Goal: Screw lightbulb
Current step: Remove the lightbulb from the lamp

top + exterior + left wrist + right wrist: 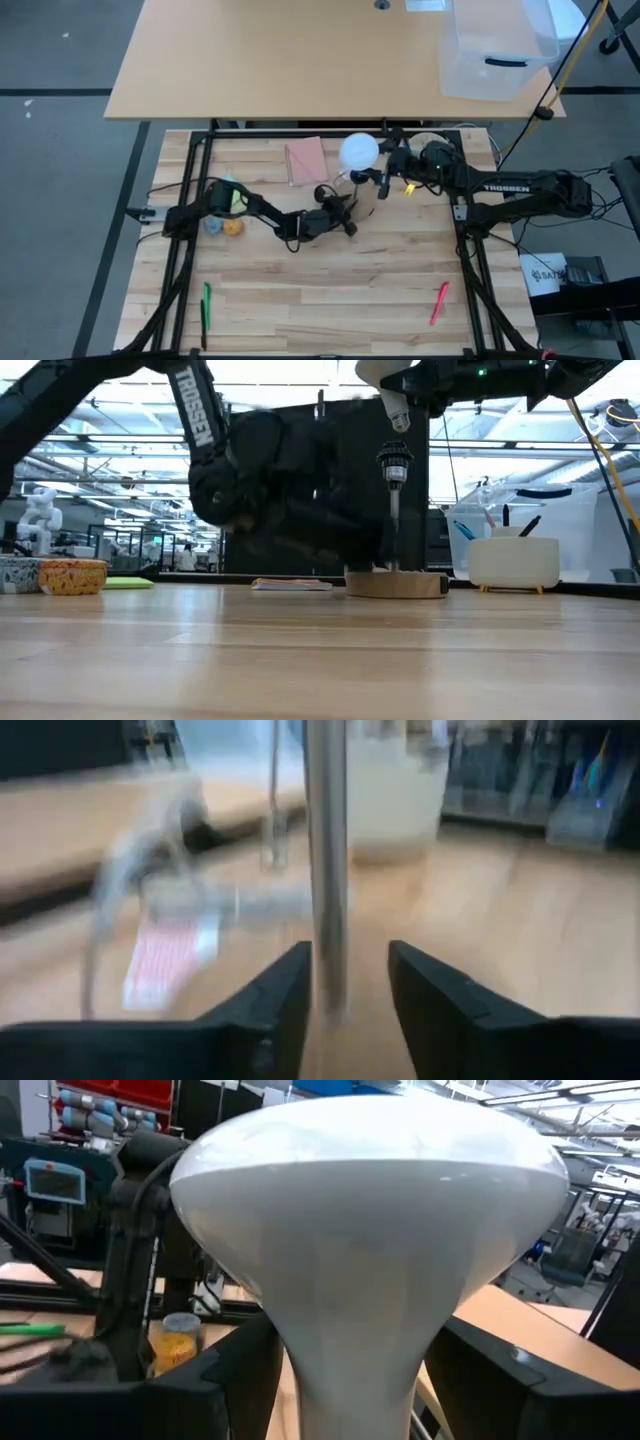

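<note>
Lightbulb [370,1270] clamped in right gripper [350,1380] above socket; left gripper [345,1010] open astride pole

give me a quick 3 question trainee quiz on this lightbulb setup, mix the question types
1. True or false: the right claw holds the white mushroom-shaped lightbulb by its neck.
2. Multiple choice: the thin metal lamp stem stands
A. between the left claw's fingers
B. flat on the table
C. inside the clear plastic bin
3. Fill in: in the low view, the lightbulb's screw base hangs ____ the black lamp socket, not yet in it.

Key: 1 true; 2 A; 3 above
</note>
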Available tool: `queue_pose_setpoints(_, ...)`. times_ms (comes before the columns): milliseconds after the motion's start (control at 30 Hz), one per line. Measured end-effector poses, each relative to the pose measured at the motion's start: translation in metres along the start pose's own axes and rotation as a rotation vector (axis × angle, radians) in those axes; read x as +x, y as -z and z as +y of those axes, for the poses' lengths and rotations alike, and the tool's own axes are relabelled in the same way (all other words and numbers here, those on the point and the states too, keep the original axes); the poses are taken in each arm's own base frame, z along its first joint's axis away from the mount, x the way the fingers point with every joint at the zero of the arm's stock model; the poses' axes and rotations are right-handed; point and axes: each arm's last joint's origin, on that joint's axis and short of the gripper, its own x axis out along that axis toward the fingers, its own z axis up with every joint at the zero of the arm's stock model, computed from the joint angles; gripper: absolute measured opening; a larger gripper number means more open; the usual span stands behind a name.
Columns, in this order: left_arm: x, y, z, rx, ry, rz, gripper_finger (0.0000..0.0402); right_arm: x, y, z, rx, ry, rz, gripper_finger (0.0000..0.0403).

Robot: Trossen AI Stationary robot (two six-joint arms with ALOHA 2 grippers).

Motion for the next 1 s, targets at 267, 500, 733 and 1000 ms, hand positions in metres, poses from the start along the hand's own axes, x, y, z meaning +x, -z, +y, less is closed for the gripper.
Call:
queue_pose_setpoints(267,-0.013,-0.004,-0.014,-0.010,-0.058,-0.037,0.0204,-0.013,-0.007,-0.001,-0.017,-0.003,0.022,0.0221)
queue_pose_setpoints(500,-0.027,-0.026,-0.025,0.058,-0.107,-0.082,0.0182,-0.017,-0.009,-0.001,-0.018,-0.007,0.033,0.0221)
queue_pose_setpoints(733,-0.047,-0.056,-0.035,0.156,-0.091,-0.104,0.0062,-0.017,-0.006,0.000,-0.016,-0.017,0.070,0.0221)
queue_pose_setpoints(1000,-0.094,-0.107,-0.017,0.149,0.064,-0.161,0.0002,-0.017,-0.004,0.001,-0.023,-0.054,0.079,0.0221)
